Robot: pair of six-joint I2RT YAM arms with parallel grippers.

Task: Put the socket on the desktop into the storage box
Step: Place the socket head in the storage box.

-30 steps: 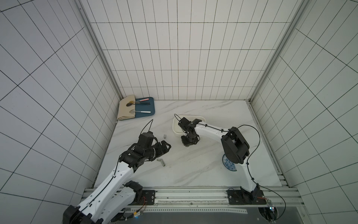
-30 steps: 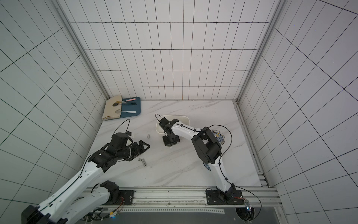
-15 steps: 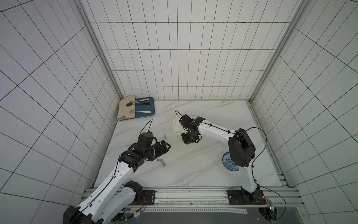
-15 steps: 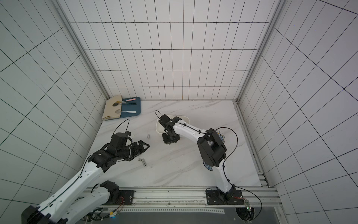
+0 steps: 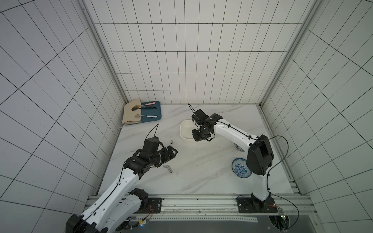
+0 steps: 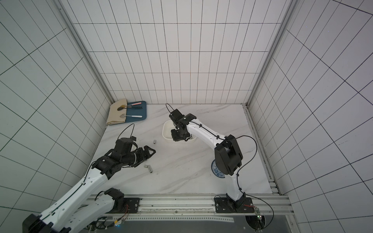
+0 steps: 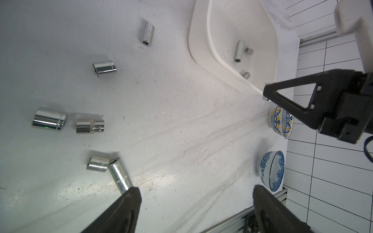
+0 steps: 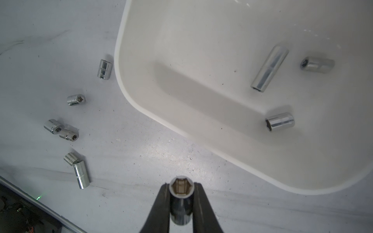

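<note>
- Right end effector (image 8: 182, 188) pinching a socket (image 8: 181, 201), hex mouth showing, hovering at the storage box's (image 5: 185, 130) six o'clock edge in both top views.
- Left end effector (image 7: 195, 191) spread wide, empty, near loose sockets (image 7: 99, 69) on the surface (image 7: 181, 131).

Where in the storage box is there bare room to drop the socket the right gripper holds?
The storage box floor is bare from the wall nearest the loose desktop sockets to its middle. Three stored sockets crowd the part beyond.
</note>
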